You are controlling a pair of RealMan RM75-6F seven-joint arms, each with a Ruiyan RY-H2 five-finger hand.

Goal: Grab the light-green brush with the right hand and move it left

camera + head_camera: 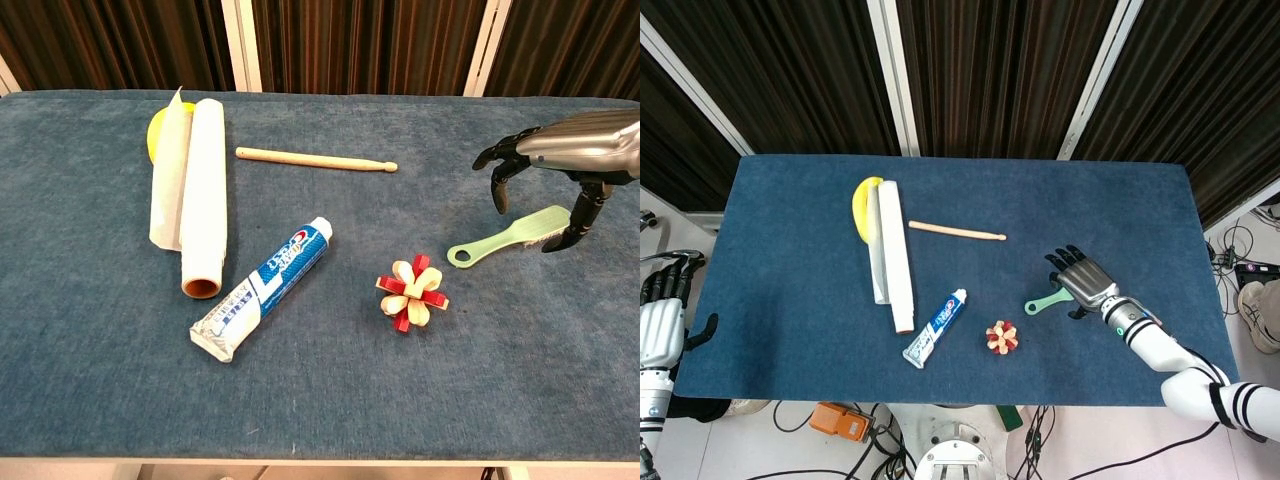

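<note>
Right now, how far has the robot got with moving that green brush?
Done: the right hand has reached the light-green brush and arches over its bristle end, fingers spread and pointing down. In hand: the grasp itself; the brush lies flat on the table, not yet gripped. Left: closing on it, lifting, and carrying it left. The left hand waits off the table's edge.

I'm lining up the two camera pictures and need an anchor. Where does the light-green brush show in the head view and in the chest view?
Head view: the light-green brush lies right of centre; its head is hidden under the right robot hand.
Chest view: the brush lies at the right edge, with the right robot hand arched over its bristle end.
Shared landmark: the red-and-cream flower toy sits just left of the brush's ring end in both views.
</note>
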